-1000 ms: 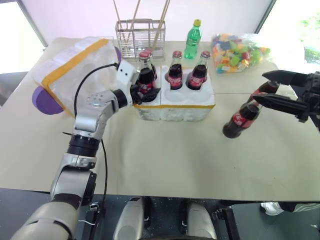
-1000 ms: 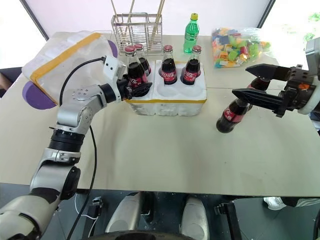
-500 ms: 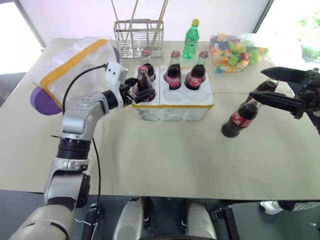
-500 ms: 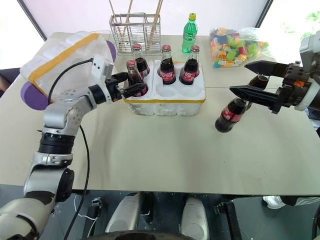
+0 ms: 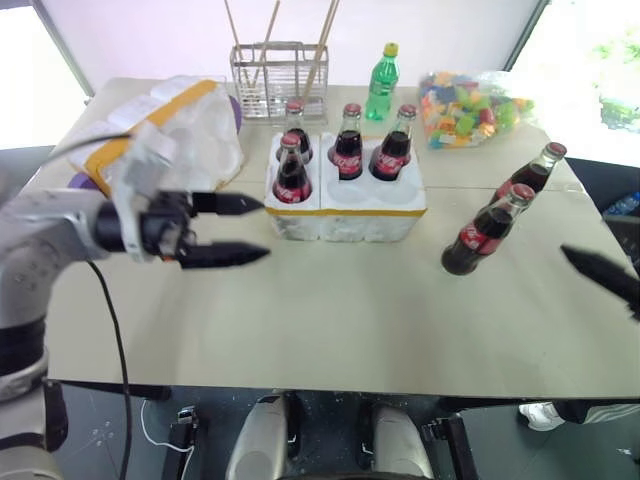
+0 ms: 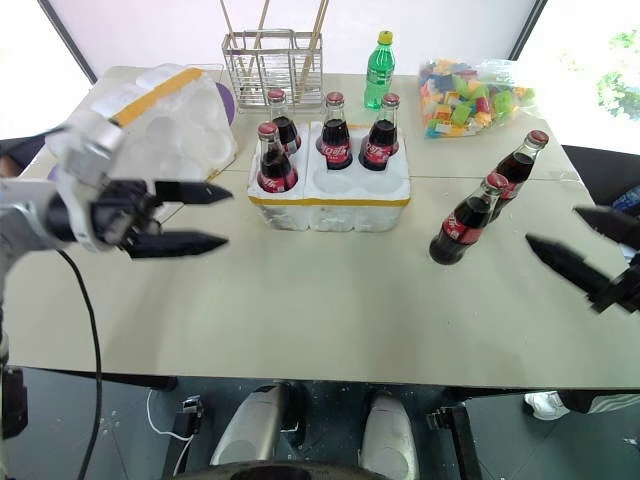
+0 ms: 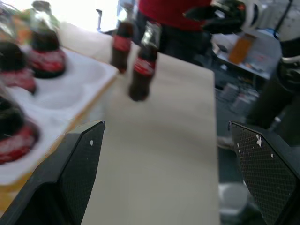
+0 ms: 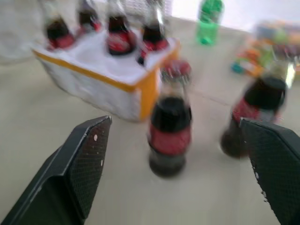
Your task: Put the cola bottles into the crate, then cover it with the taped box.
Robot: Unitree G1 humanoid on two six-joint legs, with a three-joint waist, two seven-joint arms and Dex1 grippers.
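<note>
The crate [image 5: 345, 210] sits mid-table with four cola bottles upright in its wells: three along the back and one at the front left [image 5: 291, 175]. Two more cola bottles [image 5: 485, 230] [image 5: 530, 175] stand on the table to its right. My left gripper [image 5: 262, 230] hovers open and empty, left of the crate and clear of it. My right gripper [image 6: 555, 226] is open and empty at the right edge, nearer than the two loose bottles. The taped box [image 5: 170, 125] lies at the far left, partly behind my left hand. In the right wrist view the nearer loose bottle [image 8: 169, 126] stands ahead between the fingers.
A wire rack [image 5: 280, 75] holding sticks, a green plastic bottle [image 5: 384, 85] and a bag of coloured blocks [image 5: 470, 100] line the table's far edge. Bare tabletop [image 5: 340, 310] stretches in front of the crate to the near edge.
My left gripper opened, let go of the front-left bottle in its well and pulled back to the left. My right gripper drew down and right, away from the two standing bottles.
</note>
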